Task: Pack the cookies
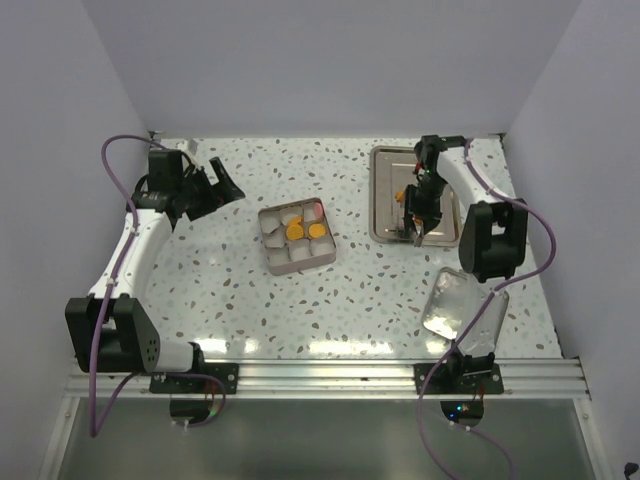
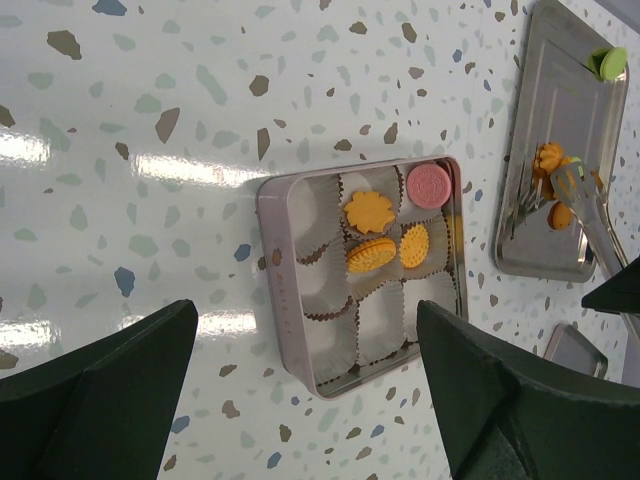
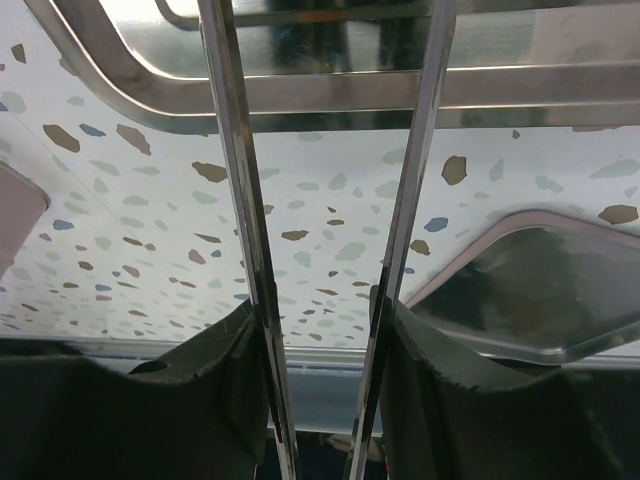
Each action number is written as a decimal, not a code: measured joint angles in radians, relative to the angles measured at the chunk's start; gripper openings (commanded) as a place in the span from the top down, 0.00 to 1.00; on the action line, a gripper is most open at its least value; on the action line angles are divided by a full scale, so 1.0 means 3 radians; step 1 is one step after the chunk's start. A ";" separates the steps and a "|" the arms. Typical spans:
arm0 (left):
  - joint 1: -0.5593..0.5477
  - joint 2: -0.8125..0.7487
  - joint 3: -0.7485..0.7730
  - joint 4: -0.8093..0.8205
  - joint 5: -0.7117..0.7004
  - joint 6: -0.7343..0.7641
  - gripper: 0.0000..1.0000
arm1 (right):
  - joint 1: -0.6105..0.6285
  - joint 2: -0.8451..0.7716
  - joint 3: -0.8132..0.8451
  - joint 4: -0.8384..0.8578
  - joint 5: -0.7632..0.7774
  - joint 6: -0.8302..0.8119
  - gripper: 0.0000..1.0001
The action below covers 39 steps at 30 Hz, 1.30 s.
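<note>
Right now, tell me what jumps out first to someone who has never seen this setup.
The square tin at the table's centre draws the eye: white paper cups fill it, with three orange cookies and one pink cookie in them. To its right, the right hand holds metal tongs over a steel tray with more orange cookies and a green cookie. The left hand hovers open at far left.

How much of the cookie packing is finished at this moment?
Done: four cookies, three orange and one pink, lie in the square tin's paper cups. In hand: the right gripper works metal tongs over the steel tray. Left: orange and green cookies there.
</note>
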 measured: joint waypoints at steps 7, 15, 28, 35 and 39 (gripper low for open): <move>0.0000 0.0000 0.0000 0.0000 0.0001 0.0000 0.04 | 0.0000 -0.0125 0.0107 -0.0024 -0.0088 0.0034 0.75; 0.0000 0.0000 0.0000 0.0000 0.0003 -0.0001 0.04 | 0.0060 -0.0305 0.0563 -0.0009 -0.0370 0.0117 0.74; 0.0000 -0.0001 0.0000 -0.0001 0.0017 -0.0001 0.04 | 0.1122 -0.0484 0.0743 0.0032 -0.0954 0.0635 0.74; 0.0000 -0.0025 0.0000 -0.0003 0.0037 -0.0001 0.03 | 0.1508 -0.0278 0.1086 0.0216 -0.1212 0.0886 0.74; 0.0000 -0.0058 0.0000 -0.0004 0.0045 0.0000 0.04 | 0.1520 -0.0020 0.1350 0.0281 -0.1221 0.0941 0.74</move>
